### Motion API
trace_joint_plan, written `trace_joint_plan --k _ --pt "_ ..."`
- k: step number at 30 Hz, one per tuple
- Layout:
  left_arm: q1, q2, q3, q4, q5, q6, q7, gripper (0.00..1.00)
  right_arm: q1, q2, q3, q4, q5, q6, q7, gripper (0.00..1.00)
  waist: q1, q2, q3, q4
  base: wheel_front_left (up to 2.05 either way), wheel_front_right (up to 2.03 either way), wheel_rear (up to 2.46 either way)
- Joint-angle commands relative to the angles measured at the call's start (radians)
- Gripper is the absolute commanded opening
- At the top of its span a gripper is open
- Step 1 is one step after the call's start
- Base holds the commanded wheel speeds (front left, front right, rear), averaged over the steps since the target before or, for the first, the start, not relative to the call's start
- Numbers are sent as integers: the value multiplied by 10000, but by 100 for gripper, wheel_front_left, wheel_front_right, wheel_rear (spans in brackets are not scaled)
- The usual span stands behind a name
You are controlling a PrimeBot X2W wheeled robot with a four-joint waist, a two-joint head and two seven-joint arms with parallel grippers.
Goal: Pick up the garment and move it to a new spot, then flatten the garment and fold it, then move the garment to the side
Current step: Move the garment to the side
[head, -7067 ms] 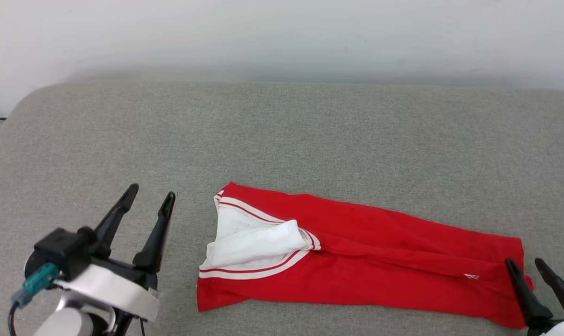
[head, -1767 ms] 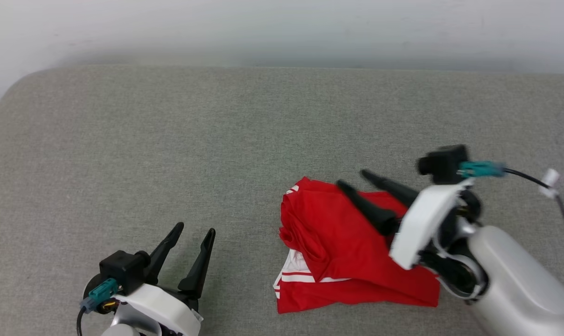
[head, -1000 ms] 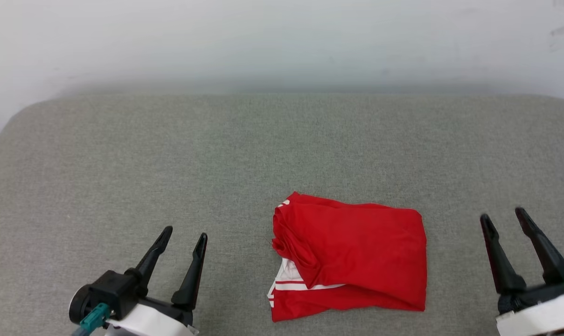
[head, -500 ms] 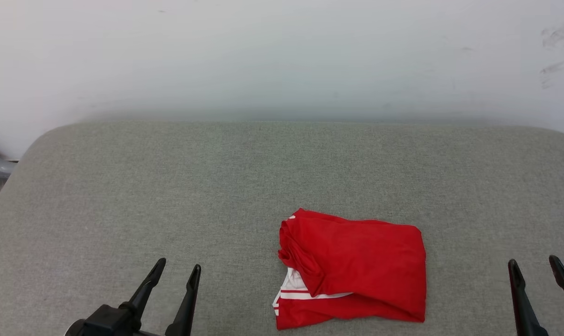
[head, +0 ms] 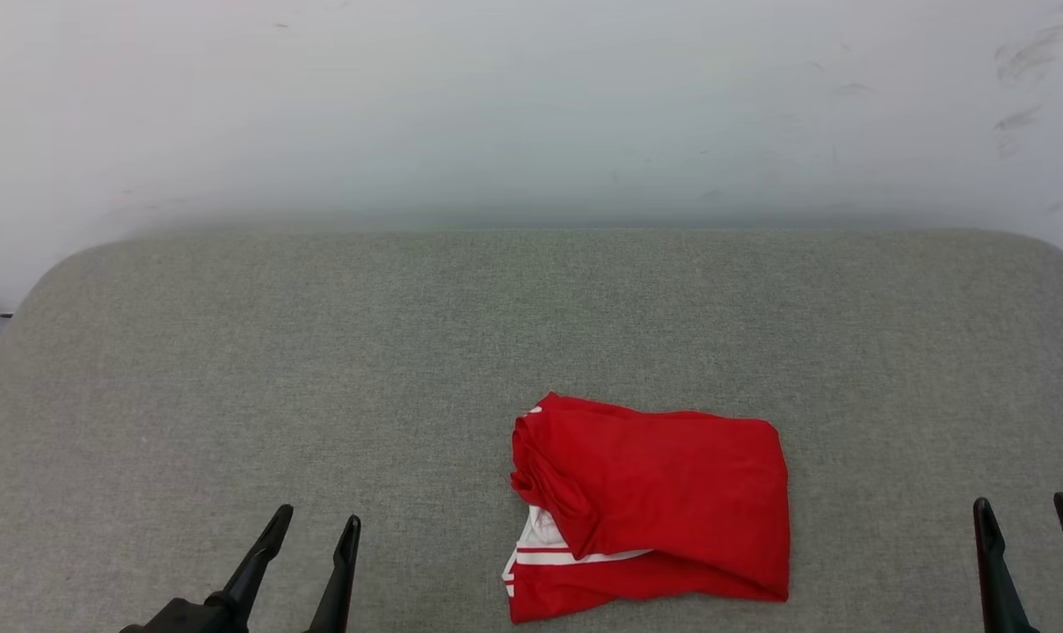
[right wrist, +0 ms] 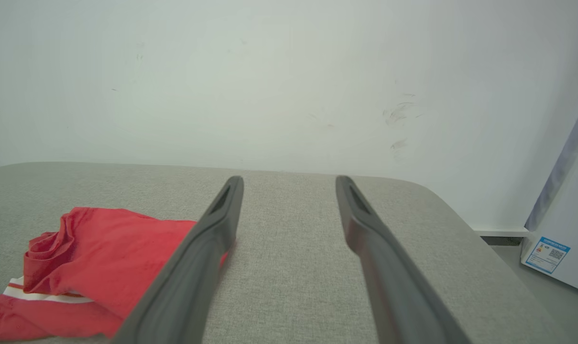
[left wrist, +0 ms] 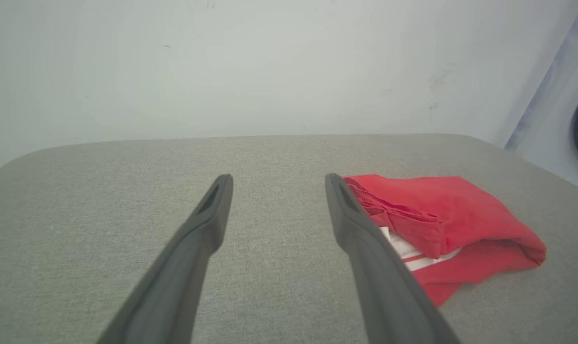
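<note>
- Your right gripper (head: 1023, 503) was over the shirt (head: 663, 501) a short while ago. Now it sits at the low right corner of the head view, well apart from the shirt.
- Before that, the shirt was a long strip. Now it is a short folded pile.
- Your right gripper's two fingers point up and stand wide apart, with nothing between them.
- Your left gripper (head: 316, 517) sits at the low left. It is spread wide too and holds nothing. It is also well apart from the shirt.
- The shirt lies on the grey pad (head: 320, 352), between your two grippers, near the front edge and a bit right of the middle.
- A red layer covers most of the pile. Its left edge is bunched in soft folds.
- A white bit with red stripes peeks out at the low left of the pile.
- In your left wrist view, the shirt lies to the right, partly behind one finger.
- In your right wrist view, it lies at the low left, partly behind one finger.
- A white wall (head: 496, 105) with a few dark marks stands behind the pad.
- A white box (right wrist: 551, 253) with a blue label sits past the pad's end.
</note>
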Motion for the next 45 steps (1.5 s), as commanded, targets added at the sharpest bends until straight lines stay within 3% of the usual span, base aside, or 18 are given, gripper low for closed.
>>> trace_joint_plan --k 1,21,27,32,35,39,45 --pt "91 -21 -11 0 -20 5 -42 100 -37 38 6 51 -59 -10 -15 100 1 0 6 -5 0 0 0" --pt "-208 -35 -111 474 -5 5 -42 100 -587 -147 269 420 6 -10 -17 100 1 0 217 31 0 0 0" --pt "-678 250 -306 641 -39 5 -42 100 -1422 -797 972 1058 241 -10 -15 100 1 0 436 224 0 0 0" --pt "-1122 496 -165 777 -147 6 -42 100 -2251 -1154 1759 2373 1184 -15 21 100 1 0 694 403 0 0 0" --pt "-1290 566 -121 882 -183 6 -42 100 -3094 -1964 2822 2670 1856 -13 25 100 1 0 845 511 0 0 0" --pt "-1349 437 -172 985 -248 5 -42 100 -4178 -2397 3455 3328 2776 -12 987 100 1 0 1033 575 0 0 0" --pt "-1429 186 -412 1226 -253 5 -42 100 -5473 -2754 4159 3840 4439 -10 3830 100 1 0 1180 657 0 0 0"
